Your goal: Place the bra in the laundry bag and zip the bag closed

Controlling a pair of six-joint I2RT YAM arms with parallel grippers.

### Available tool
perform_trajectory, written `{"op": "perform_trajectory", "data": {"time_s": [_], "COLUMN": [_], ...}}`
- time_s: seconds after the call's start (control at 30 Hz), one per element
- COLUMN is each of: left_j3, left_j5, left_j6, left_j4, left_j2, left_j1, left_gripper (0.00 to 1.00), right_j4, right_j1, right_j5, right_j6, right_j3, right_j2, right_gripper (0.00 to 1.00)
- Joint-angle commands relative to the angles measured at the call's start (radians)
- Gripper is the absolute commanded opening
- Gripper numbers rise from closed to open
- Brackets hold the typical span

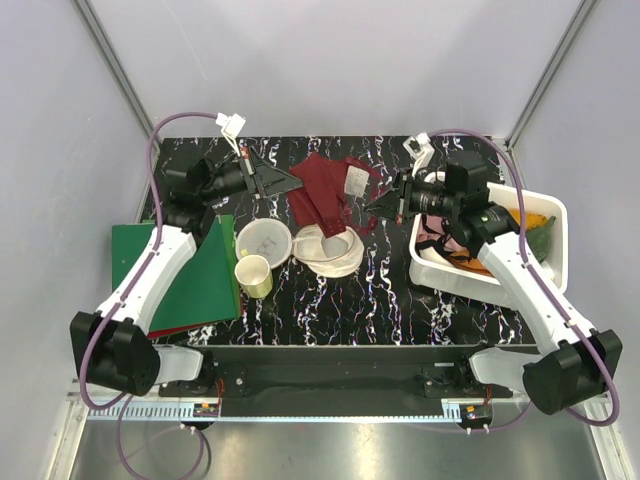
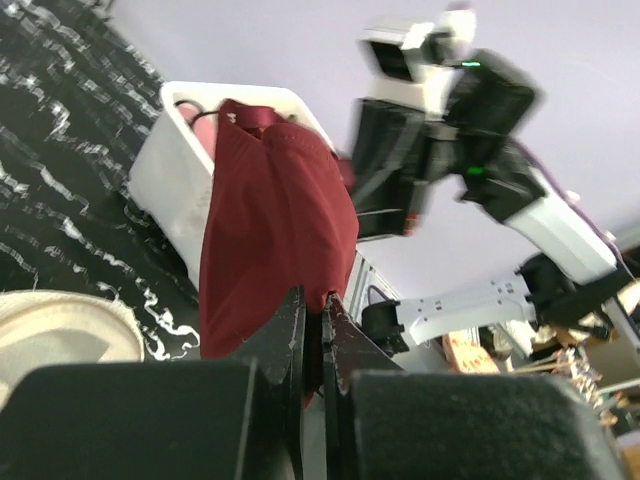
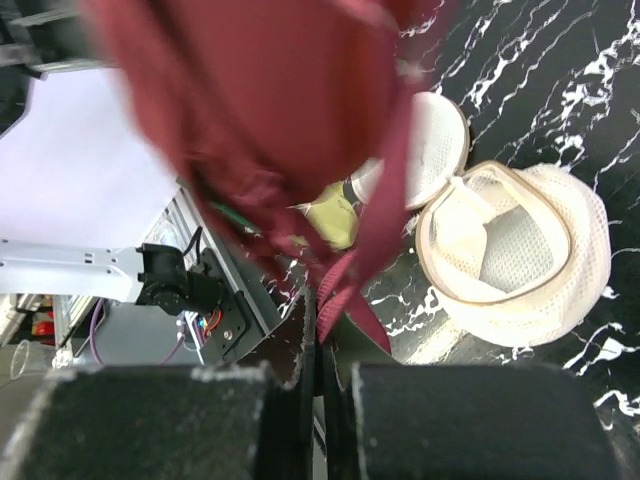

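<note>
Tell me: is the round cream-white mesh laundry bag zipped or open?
Open: the bag has its zipper rim gaping, mesh interior showing; the dark red bra hangs outside.

A cream-yellow cup [image 1: 254,275] stands on the black marbled bench [image 1: 400,300], beside a flat green sheet [image 1: 195,275]. A white bin [image 1: 440,275] at right holds orange cloth [image 1: 535,222].
</note>
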Motion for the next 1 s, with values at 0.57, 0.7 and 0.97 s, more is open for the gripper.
{"op": "perform_trajectory", "data": {"time_s": [0.57, 0.7, 0.97], "left_j3": [-0.021, -0.035, 0.000], "left_j5": [-0.137, -0.125, -0.088], "left_j6": [-0.172, -0.291, -0.565], "left_j4": [0.249, 0.349, 0.703], "left_j2": [0.260, 0.335, 0.545], "left_j1": [-0.134, -0.133, -0.131], "left_gripper": [0.00, 0.00, 0.00], "right_j4": [-0.345, -0.426, -0.526], "right_j1": [0.195, 0.196, 0.198], "right_j5": [0.130, 0.199, 0.355], "right_j6": [0.029, 0.066, 0.064], "right_j3": [0.479, 0.549, 0.675], "right_j2": [0.300, 0.376, 0.534], "right_gripper": [0.00, 0.00, 0.27]}}
